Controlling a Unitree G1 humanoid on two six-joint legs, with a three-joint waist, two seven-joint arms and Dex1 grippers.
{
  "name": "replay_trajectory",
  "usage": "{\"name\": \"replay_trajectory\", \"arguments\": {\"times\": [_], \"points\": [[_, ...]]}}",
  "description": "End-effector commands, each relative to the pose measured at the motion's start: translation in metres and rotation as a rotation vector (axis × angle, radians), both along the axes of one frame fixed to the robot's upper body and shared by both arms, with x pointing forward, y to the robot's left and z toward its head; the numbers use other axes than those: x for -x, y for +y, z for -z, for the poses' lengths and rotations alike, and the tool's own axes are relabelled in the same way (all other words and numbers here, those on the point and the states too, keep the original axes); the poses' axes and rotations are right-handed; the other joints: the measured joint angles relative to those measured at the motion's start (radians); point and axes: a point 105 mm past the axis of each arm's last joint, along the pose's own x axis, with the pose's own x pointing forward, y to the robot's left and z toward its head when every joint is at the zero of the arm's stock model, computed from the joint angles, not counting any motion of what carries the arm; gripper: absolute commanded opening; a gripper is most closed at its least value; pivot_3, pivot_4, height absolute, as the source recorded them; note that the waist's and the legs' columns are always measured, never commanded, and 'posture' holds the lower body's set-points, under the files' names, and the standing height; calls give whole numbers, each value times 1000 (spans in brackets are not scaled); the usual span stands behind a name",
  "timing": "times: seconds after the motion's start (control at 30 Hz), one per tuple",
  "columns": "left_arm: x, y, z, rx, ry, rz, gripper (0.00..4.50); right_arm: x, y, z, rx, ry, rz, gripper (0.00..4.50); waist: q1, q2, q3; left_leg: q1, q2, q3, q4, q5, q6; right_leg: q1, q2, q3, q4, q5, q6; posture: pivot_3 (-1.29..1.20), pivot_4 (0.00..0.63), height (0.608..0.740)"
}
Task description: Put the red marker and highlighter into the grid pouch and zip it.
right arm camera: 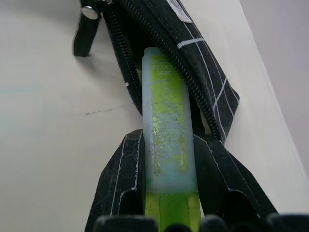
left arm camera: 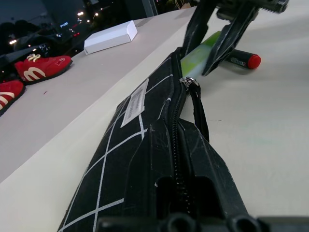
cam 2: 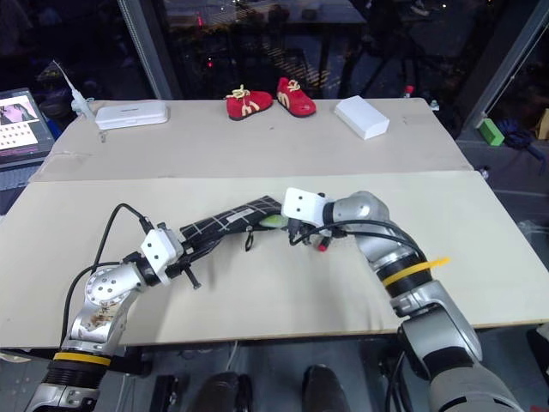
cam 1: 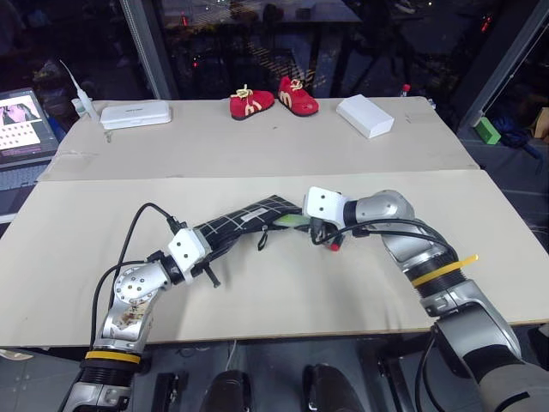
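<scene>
We look down on a pale tabletop (cam 1: 257, 292) of two boards set against dark windows, and near its middle lies the grid pouch (cam 1: 244, 221), black with white lines, stretched slantwise between the two arms. Its zipper stands open at the end nearer the right arm, with the pull and its dark cord (left arm camera: 197, 104) hanging beside the mouth. The left gripper (cam 1: 208, 249) has its fingers closed tight on the other end of the pouch, holding that end just off the surface. The right gripper (right arm camera: 166, 159) has its fingers clamped around the highlighter (right arm camera: 166, 130), a translucent light-green stick, whose free end sits inside the pouch's open mouth, past the zipper teeth. Just beside the right gripper, on the side away from the pouch, the red marker (left arm camera: 244, 61) lies flat on the tabletop, untouched by either arm. Farther back, on the rear board, we see a pair of small red shoes (cam 1: 273, 98) with yellow laces standing side by side, a white box (cam 1: 364, 115) to their right, and a flat white case (cam 1: 135, 113) to their left. At the far left edge a screen (cam 1: 21, 126) glows, and a small green block (cam 1: 487, 130) rests off the tabletop at the far right.
</scene>
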Motion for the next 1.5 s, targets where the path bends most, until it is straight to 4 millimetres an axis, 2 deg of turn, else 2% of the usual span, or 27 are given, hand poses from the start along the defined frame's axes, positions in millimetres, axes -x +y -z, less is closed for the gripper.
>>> {"name": "replay_trajectory", "arguments": {"times": [0.03, 0.2, 0.37, 0.43, 0.47, 0.5, 0.63, 0.73, 0.8, 0.93, 1.03, 1.1, 1.17, 1.23, 1.37, 1.5], "points": [[2, -6, -15, 8, -62, 34, 0, 3, 27, -14, 29, -123, -77, 1043, -1, 0, 0, 0, 0, 0, 0, 0, 0, 0, 0, 0, 0, 0, 0, 0, 150, 740], [0, -8, -17, 11, -65, 39, 0, 15, 64, -18, -6, -233, -182, 1043, -4, 0, 0, 0, 1, 0, 0, 0, 0, -1, 1, 0, 1, 0, 0, 0, 150, 740], [-1, -9, -19, 15, -70, 38, 0, 15, 71, -18, -70, -239, -164, 1043, 2, 0, 0, -1, 0, 0, 0, 0, 0, -1, 0, 0, 1, 0, 0, 0, 150, 740], [0, -9, -19, 16, -70, 35, 0, 10, 66, -20, -96, -218, -126, 2059, 1, 0, 0, -1, 0, 0, 0, 0, 0, -1, -1, 0, 0, 0, 0, 0, 150, 740], [0, -8, -18, 15, -69, 35, 0, 10, 63, -20, -100, -203, -121, 2242, 0, 0, 0, -1, 0, 0, 0, 0, 0, -1, -1, 0, 0, 0, 0, 0, 150, 740], [1, -8, -18, 14, -68, 34, 0, 8, 60, -22, -109, -197, -105, 2717, 0, 0, 0, -1, 0, 0, 0, 0, 0, -1, 0, 0, 0, 0, 0, 0, 150, 740], [1, -7, -18, 15, -65, 29, 0, 0, 44, -30, -115, -188, -65, 3925, 0, 0, 0, 0, 0, 0, 0, 0, 0, -1, 0, 0, 1, 0, 0, 0, 150, 740], [1, -6, -18, 15, -65, 27, 0, 0, 23, -42, -156, -150, -67, 3925, 0, 0, 0, -1, 0, 0, 0, 0, 0, -1, 0, 0, 1, 0, 0, 0, 150, 740], [0, -7, -19, 16, -67, 26, 0, 8, 6, -49, -199, -83, -91, 3925, 4, 0, 0, -1, 0, 0, 0, 0, 0, -1, 0, 0, 0, 0, 0, 0, 150, 740], [1, -8, -19, 18, -71, 24, 0, 36, -31, -46, -242, 117, -131, 3925, 11, 0, 0, -1, 0, -1, 0, -1, 1, 1, -1, -1, -2, 0, 0, 0, 150, 740], [1, -7, -20, 20, -73, 18, 0, 40, -50, -45, -344, 219, -56, 3925, 5, 0, 0, -1, 0, -1, 0, -1, 1, 1, -1, -1, -2, 0, 0, 0, 150, 740], [1, -6, -20, 20, -74, 10, 0, 33, -63, -45, -441, 240, 69, 3925, -2, 0, 0, 1, 0, -1, 0, -1, 1, 1, -1, 0, -1, 0, 0, 0, 150, 740], [2, -4, -19, 20, -72, 3, 0, 10, -82, -37, -529, 250, 335, 3925, -5, 0, 0, 2, 1, -2, 0, -1, 1, 1, 0, 0, 0, 0, -1, 0, 150, 740], [4, -3, -18, 20, -71, -2, 0, -2, -92, -28, -571, 266, 514, 3925, -5, 0, 0, 3, 1, -2, 0, 0, 0, 1, 0, 1, 1, 1, -1, 0, 150, 740], [6, -1, -18, 19, -71, -10, 0, -8, -100, -10, -584, 257, 743, 3925, 0, 0, 0, 0, 1, 0, 0, 0, 0, -1, 0, 1, 1, 1, -1, 0, 150, 740], [6, 0, -18, 22, -74, -19, 0, -4, -96, -9, -659, 272, 879, 3925, 1, 0, 0, -4, 1, 0, 0, 0, 0, -4, -1, 0, 0, 1, -1, 0, 150, 740]]}}
